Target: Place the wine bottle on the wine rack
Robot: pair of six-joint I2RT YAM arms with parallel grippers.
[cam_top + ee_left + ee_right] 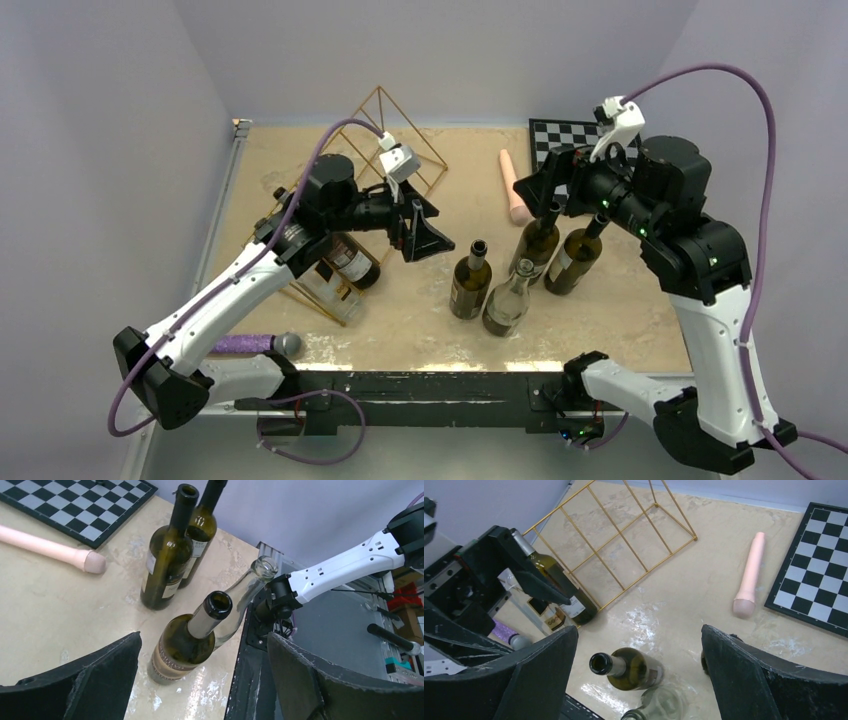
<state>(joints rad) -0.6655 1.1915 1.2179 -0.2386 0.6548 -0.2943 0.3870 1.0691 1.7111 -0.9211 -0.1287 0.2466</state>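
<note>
Left end effector (204, 635) and right end effector (639, 630) spread, empty.
Grabbing the green wine bottle (182, 647) could topple the clear bottle (247, 590) beside it.

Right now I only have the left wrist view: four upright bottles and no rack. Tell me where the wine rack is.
Observer: The gold wire wine rack stands on the left half of the table, toward the far wall. It shows in the top and right wrist views.
Operator: Report what it holds.
Observer: Two bottles already lie at its near end: a dark labelled bottle and a clear bottle beside it.
</note>
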